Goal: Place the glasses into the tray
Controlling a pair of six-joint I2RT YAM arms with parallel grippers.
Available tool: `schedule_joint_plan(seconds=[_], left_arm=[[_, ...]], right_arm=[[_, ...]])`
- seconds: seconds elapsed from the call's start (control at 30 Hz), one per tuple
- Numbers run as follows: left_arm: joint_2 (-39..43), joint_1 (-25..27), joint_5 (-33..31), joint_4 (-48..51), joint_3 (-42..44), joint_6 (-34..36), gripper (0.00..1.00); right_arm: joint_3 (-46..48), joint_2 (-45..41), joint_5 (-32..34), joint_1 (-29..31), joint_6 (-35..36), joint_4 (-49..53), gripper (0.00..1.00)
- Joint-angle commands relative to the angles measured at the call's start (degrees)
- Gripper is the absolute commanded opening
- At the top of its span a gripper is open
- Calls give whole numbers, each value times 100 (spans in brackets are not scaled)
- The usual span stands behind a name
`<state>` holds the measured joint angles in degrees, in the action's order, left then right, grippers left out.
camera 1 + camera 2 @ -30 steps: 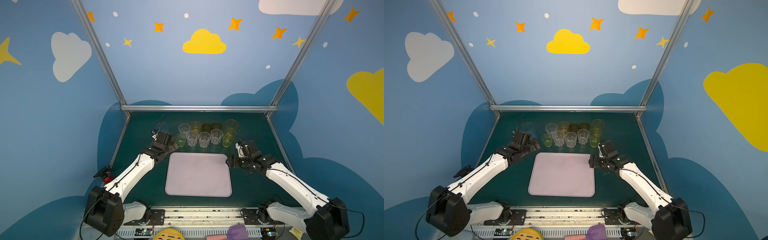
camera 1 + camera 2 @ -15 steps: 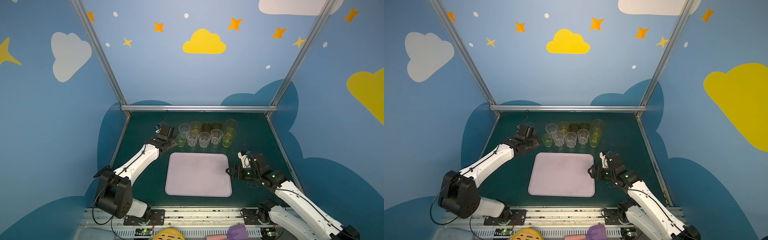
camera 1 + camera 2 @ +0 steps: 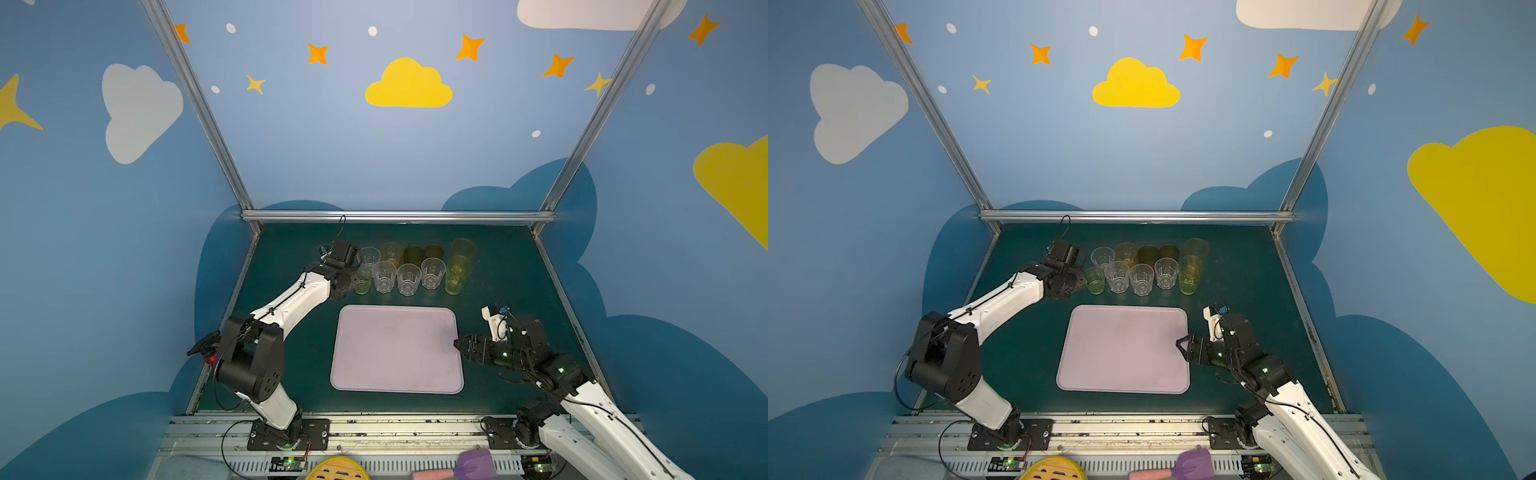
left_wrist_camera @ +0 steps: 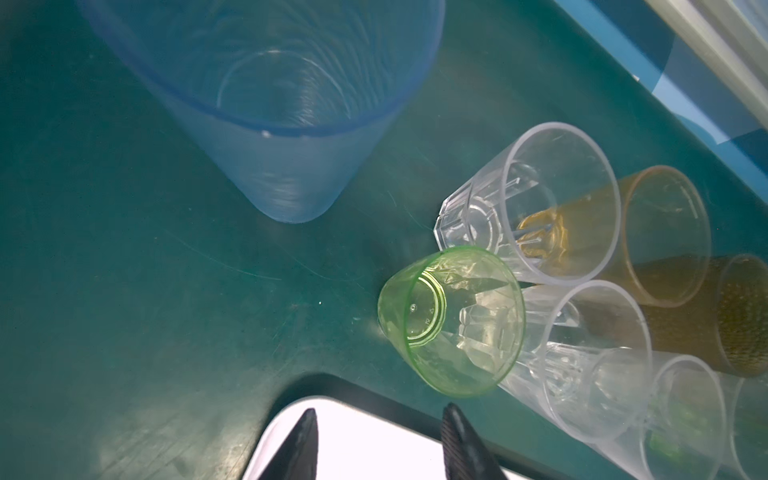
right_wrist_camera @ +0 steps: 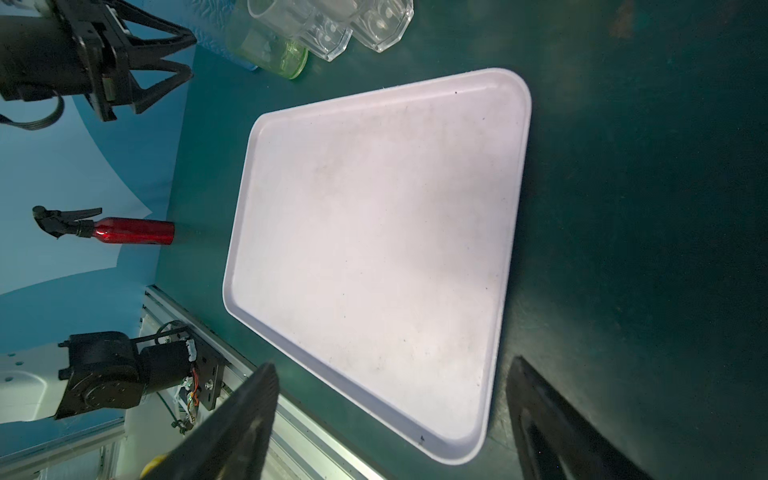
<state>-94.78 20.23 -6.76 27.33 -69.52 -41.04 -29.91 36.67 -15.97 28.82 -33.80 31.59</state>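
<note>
The glasses stand in two rows at the back of the green mat. At their left end is a short green one (image 3: 362,284) (image 4: 451,320), then clear faceted ones (image 3: 408,279) and a tall yellow-green one (image 3: 457,274). A tall pale blue glass (image 4: 266,104) stands apart, left of the rows. My left gripper (image 3: 352,286) (image 4: 381,413) hovers beside the green glass, above the corner of the tray; its jaws are apart with nothing between them. The lilac tray (image 3: 397,349) (image 5: 374,228) holds nothing. My right gripper (image 3: 459,347) (image 5: 392,363) is wide open at the tray's right edge.
A red spray bottle (image 5: 133,230) stands at the mat's left edge behind the left arm. An aluminium rail (image 3: 395,216) closes the back. A purple scoop (image 3: 473,465) and a yellow object (image 3: 336,469) lie below the front rail.
The left arm has folded back at the elbow and its jaws have narrowed near the green glass. The right gripper has drawn back toward the front, to the tray's right edge.
</note>
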Motion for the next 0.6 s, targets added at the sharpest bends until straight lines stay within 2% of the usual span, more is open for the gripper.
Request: schedule_joint_plan(seconds=[0.0,0.57], left_arm=[[-174,-37,111,130,-170,-71,41],[-828,-99,123,306,-736,25,31]], right_arm=[[52,-178,-74,-9,-63,146,85],[328,-994,124,-16,-311,505,85]])
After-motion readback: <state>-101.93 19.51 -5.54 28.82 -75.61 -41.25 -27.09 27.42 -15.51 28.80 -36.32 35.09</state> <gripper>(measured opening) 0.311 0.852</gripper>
